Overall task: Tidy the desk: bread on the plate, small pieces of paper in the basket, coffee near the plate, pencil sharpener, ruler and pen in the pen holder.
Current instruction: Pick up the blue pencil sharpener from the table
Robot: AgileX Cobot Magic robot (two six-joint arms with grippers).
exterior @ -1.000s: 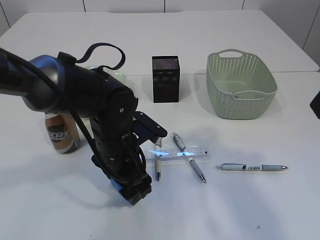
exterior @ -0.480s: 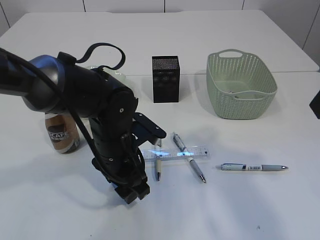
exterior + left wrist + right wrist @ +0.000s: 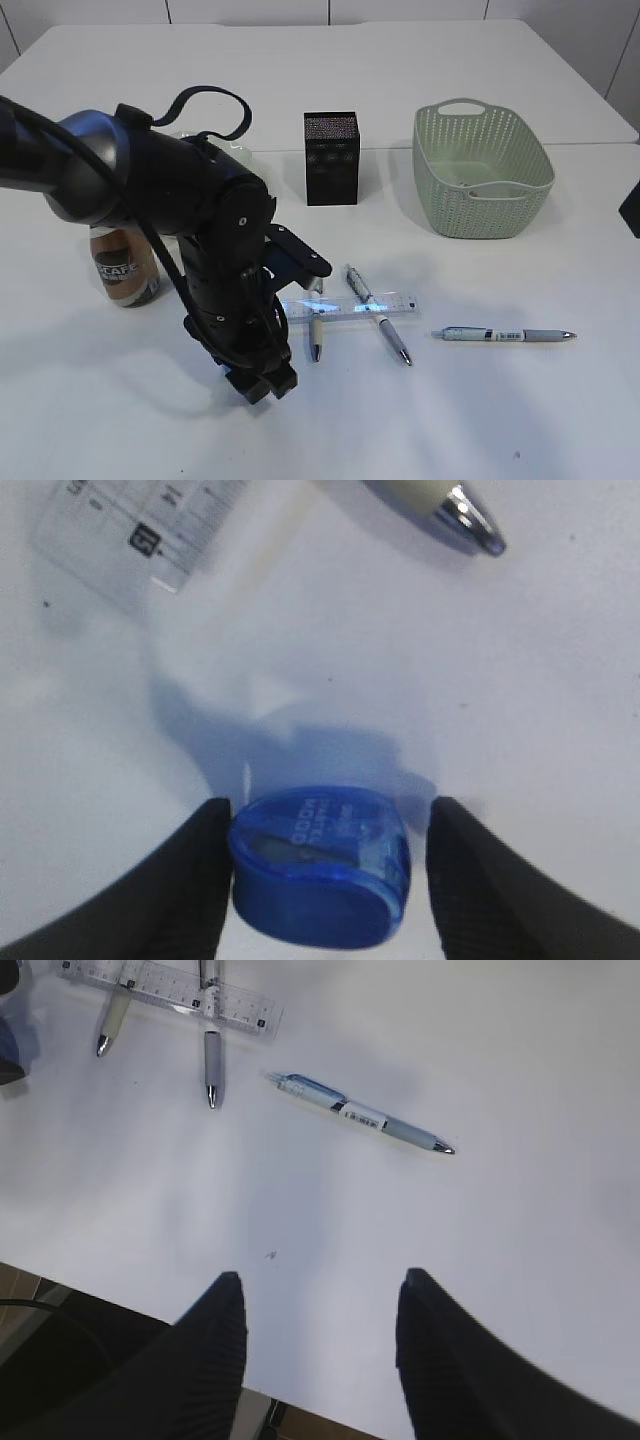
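Note:
The blue pencil sharpener (image 3: 320, 865) lies on the white desk (image 3: 480, 420) between the fingers of my left gripper (image 3: 328, 815). The left finger touches it and a narrow gap shows at the right finger. In the exterior view that gripper (image 3: 262, 383) points down at the desk, left of the clear ruler (image 3: 350, 305), which lies across two pens (image 3: 378, 315). A third pen (image 3: 505, 335) lies further right. The black pen holder (image 3: 331, 158) stands behind. My right gripper (image 3: 320, 1295) hangs open and empty above the desk's front edge. The coffee (image 3: 122, 268) stands at left. My left arm hides the bread.
The pale green basket (image 3: 482, 172) stands at the back right. Part of the green plate (image 3: 240, 152) peeks out behind my left arm. A dark object (image 3: 632, 210) shows at the right edge.
My left gripper's jaws have narrowed around the pencil sharpener and the gripper has stayed at the same height over the desk. Nothing else has moved.

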